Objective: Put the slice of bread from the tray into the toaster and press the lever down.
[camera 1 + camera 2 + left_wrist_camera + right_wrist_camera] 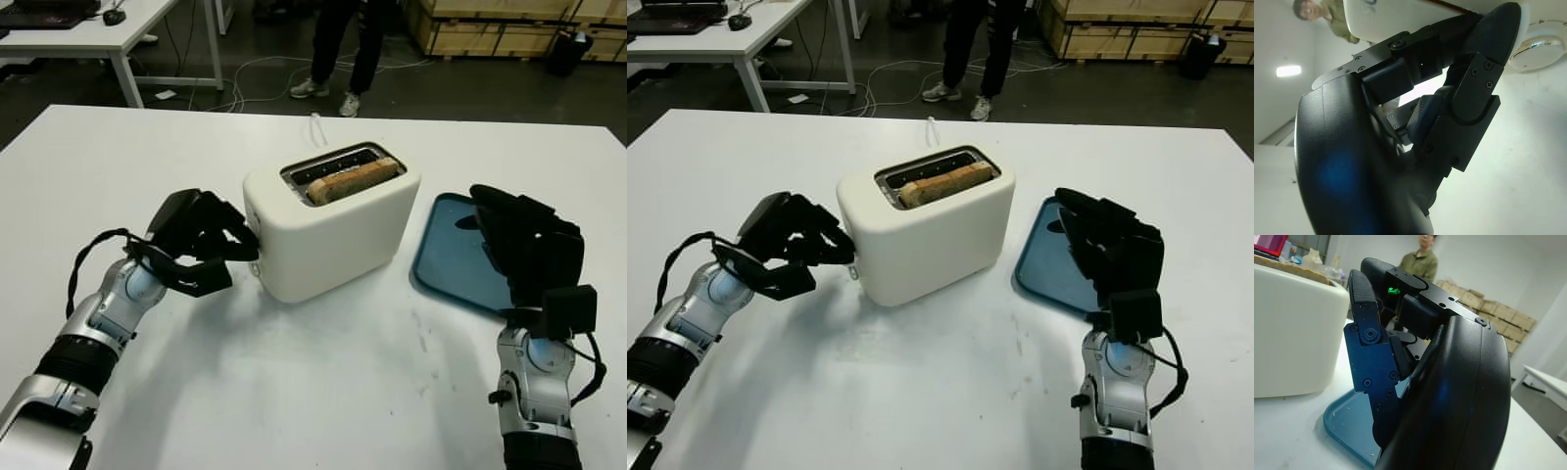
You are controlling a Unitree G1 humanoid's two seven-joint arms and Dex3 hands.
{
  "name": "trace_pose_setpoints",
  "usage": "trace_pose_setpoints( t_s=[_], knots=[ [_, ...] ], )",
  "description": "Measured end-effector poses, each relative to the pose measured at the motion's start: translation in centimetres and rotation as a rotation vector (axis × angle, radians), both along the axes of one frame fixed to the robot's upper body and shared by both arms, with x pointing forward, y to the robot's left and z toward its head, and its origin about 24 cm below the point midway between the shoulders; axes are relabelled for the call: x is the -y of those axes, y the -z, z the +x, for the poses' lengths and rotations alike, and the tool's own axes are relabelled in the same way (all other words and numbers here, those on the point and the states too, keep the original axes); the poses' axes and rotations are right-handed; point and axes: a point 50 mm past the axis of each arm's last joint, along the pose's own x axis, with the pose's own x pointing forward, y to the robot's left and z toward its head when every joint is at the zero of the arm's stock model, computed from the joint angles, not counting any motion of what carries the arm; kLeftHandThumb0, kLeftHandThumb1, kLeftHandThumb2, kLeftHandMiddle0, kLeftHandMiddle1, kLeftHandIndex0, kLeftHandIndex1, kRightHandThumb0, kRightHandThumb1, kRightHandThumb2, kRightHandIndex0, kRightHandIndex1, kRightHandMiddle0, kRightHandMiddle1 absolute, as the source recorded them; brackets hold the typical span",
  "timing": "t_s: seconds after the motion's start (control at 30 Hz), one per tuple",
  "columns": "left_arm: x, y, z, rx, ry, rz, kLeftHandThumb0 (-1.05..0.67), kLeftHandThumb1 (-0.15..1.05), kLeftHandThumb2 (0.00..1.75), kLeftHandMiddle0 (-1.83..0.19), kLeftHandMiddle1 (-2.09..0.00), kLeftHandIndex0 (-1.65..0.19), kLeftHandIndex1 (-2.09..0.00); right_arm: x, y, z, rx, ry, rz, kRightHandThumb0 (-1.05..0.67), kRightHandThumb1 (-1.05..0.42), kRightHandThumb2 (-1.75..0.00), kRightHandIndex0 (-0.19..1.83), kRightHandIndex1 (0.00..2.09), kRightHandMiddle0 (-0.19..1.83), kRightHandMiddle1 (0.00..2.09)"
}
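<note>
- The slice of bread [354, 180] is already seated in the slot of the toaster [328, 230], its browned top edge still standing proud of the opening.
- The toaster is placed upright on the white table [294, 392], with the blue tray [456, 257] just beside it on the robot's right, now bare of bread.
- The left hand [201, 245] is pressed in at the toaster's end face, where the lever is judged to be; its fingers [1481, 83] are seen curled against the white shell next to a round dial [1533, 51], but the lever itself is hidden, so a grip on it cannot be confirmed.
- The right hand [1107, 250] is held above the tray's near edge, fingers bent, nothing carried in it.
- A person [343, 49] is seen standing beyond the table, well apart from the work.
- The step in hand is judged to be the press of the lever; the bread placement looks done.
- The bread is judged light, soft and crumbly, and needs no further handling.
- The lever is likely stiff and spring-loaded, best taken on its top face and pushed straight down.
- The toaster looks light and smooth-sided, so it may slide or tip on the slick table under a skewed push.
</note>
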Motion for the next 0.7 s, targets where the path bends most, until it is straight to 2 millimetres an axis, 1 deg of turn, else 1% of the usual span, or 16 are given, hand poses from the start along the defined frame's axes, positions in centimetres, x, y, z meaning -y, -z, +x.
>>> trace_pose_setpoints(
  t_s=[0.07,0.1,0.13,0.17,0.2,0.23,0.3,0.4,0.7],
  knots=[
    [-0.1,-0.3,-0.9,0.043,0.01,-0.044,-0.88,0.84,0.04,-1.49,-0.77,-1.54,0.0,-0.1,-0.1,0.1,0.005,-0.005,0.001,-0.46,-0.92,-0.12,0.82,1.2,1.22,0.01],
    [-0.3,-0.4,-1.3,0.069,0.005,-0.065,-0.9,0.89,0.06,-1.43,-0.95,-1.52,0.0,-0.1,-0.1,0.1,0.004,-0.007,0.0,-0.46,-0.92,-0.13,0.82,1.2,1.22,0.01],
    [-0.5,-0.2,-1.8,0.094,-0.004,-0.091,-0.91,0.9,0.09,-1.39,-1.07,-1.52,0.0,-0.1,0.0,0.1,0.001,-0.008,0.001,-0.46,-0.92,-0.13,0.82,1.2,1.22,0.01],
    [-0.5,-0.1,-2.2,0.12,-0.017,-0.111,-0.93,0.91,0.16,-1.34,-1.18,-1.51,0.0,-0.1,0.0,0.1,0.0,-0.009,0.001,-0.46,-0.92,-0.13,0.82,1.21,1.22,0.01],
    [-0.5,0.0,-2.6,0.15,-0.034,-0.125,-0.94,0.92,0.26,-1.27,-1.35,-1.49,0.0,-0.1,0.0,0.2,0.0,-0.011,0.0,-0.45,-0.92,-0.13,0.82,1.21,1.22,0.0],
    [-0.5,-0.1,-2.8,0.18,-0.053,-0.134,-0.95,0.92,0.29,-1.25,-1.43,-1.49,0.0,-0.1,0.0,0.2,-0.001,-0.013,0.0,-0.45,-0.92,-0.13,0.82,1.22,1.21,0.0],
    [-0.5,-0.3,-3.1,0.233,-0.081,-0.148,-0.95,0.92,0.3,-1.22,-1.55,-1.49,-0.01,-0.1,0.0,0.2,0.0,-0.017,0.002,-0.45,-0.92,-0.13,0.81,1.22,1.21,0.0],
    [-0.5,-0.5,-3.2,0.294,-0.115,-0.158,-0.94,0.92,0.31,-1.2,-1.64,-1.5,-0.02,-0.1,0.0,0.2,0.001,-0.021,0.005,-0.46,-0.92,-0.14,0.79,1.24,1.2,0.0],
    [-0.2,-0.6,-3.4,0.365,-0.142,-0.164,-0.93,0.92,0.32,-1.21,-1.67,-1.5,-0.04,-0.2,0.0,0.2,0.0,-0.032,0.006,-0.45,-0.92,-0.15,0.75,1.3,1.19,0.0]
  ],
)
